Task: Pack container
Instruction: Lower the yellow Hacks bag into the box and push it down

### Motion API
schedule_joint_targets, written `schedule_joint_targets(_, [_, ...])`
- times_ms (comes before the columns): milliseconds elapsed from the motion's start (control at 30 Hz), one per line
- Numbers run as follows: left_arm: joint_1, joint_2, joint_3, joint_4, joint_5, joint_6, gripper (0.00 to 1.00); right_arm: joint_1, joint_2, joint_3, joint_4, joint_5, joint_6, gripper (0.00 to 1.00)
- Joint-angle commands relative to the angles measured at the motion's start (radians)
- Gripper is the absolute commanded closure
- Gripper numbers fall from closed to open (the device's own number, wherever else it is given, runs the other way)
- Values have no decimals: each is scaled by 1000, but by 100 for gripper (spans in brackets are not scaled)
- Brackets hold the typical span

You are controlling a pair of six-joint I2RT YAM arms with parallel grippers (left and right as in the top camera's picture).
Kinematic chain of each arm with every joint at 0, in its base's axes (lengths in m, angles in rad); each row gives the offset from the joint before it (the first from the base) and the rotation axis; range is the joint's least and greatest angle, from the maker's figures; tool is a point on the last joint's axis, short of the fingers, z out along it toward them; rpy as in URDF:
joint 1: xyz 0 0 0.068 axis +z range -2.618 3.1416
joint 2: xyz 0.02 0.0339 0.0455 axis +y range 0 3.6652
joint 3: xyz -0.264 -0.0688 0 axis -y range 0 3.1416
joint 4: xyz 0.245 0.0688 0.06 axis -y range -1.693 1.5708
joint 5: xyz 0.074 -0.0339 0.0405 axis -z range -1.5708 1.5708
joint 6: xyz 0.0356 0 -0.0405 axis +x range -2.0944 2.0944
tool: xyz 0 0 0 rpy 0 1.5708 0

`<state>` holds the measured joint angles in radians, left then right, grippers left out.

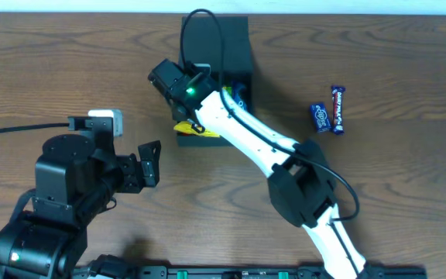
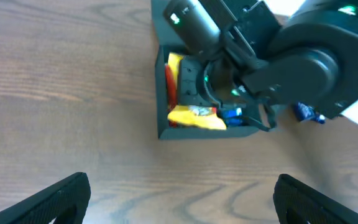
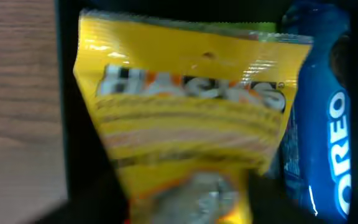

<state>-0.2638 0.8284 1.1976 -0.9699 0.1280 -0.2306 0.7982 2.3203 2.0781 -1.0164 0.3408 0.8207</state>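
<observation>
The black container (image 1: 235,43) stands at the back centre with its flap lid open to the far side. It also shows in the left wrist view (image 2: 161,93) and the right wrist view (image 3: 67,124). My right gripper (image 1: 196,116) reaches down into it and looks shut on a yellow snack packet (image 3: 191,118), whose end shows at the container's front wall (image 1: 196,129) (image 2: 194,117). A blue Oreo packet (image 3: 328,124) and a red packet (image 2: 170,87) lie inside. My left gripper (image 1: 149,164) (image 2: 179,202) is open and empty over bare table, in front and to the left of the container.
Two blue candy bars (image 1: 321,116) (image 1: 337,108) lie on the wooden table to the right of the container. The right arm's white link (image 1: 246,136) crosses the table diagonally from the front right.
</observation>
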Motion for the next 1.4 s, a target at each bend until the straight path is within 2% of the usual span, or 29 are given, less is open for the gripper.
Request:
schedule_joint_targets(0, [2, -2, 20, -16, 3, 14, 5, 11, -18, -2, 3, 59, -5, 13])
schedule_joint_targets(200, [2, -2, 20, -23, -5, 21, 5, -8, -176, -2, 3, 54, -145, 5])
schedule_joint_targets(233, [2, -2, 20, -22, -5, 22, 5, -12, -201, -2, 3, 48, -164, 5])
schedule_joint_targets(267, [2, -2, 20, -21, -5, 23, 5, -17, -228, -2, 3, 38, -193, 10])
schedule_joint_targets(300, [2, -2, 20, -20, -5, 23, 5, -21, -247, -2, 4, 26, -225, 25])
schedule_joint_targets(367, [2, -2, 20, -20, -7, 23, 5, -30, -264, -2, 3, -4, -278, 84])
schedule_joint_targets(400, [2, -2, 20, -20, -8, 23, 5, -34, -263, -3, 2, -24, -294, 99])
schedule_joint_targets(600, [2, -2, 20, -20, -35, 26, 5, -55, -185, -27, 4, -143, -378, 99])
schedule_joint_targets(833, [2, -2, 20, -20, -57, 25, 5, -65, -60, -69, 33, -168, -417, 99])
schedule_joint_targets(1000, [2, -2, 20, -20, -58, 25, 5, -66, 39, -69, 60, -268, -512, 99])
schedule_joint_targets(1267, [2, -2, 20, -21, -87, 26, 5, -70, 32, -62, 72, -299, -637, 99])
schedule_joint_targets(1367, [2, -2, 20, -21, -87, 26, 5, -78, 4, -62, 57, -296, -639, 99])
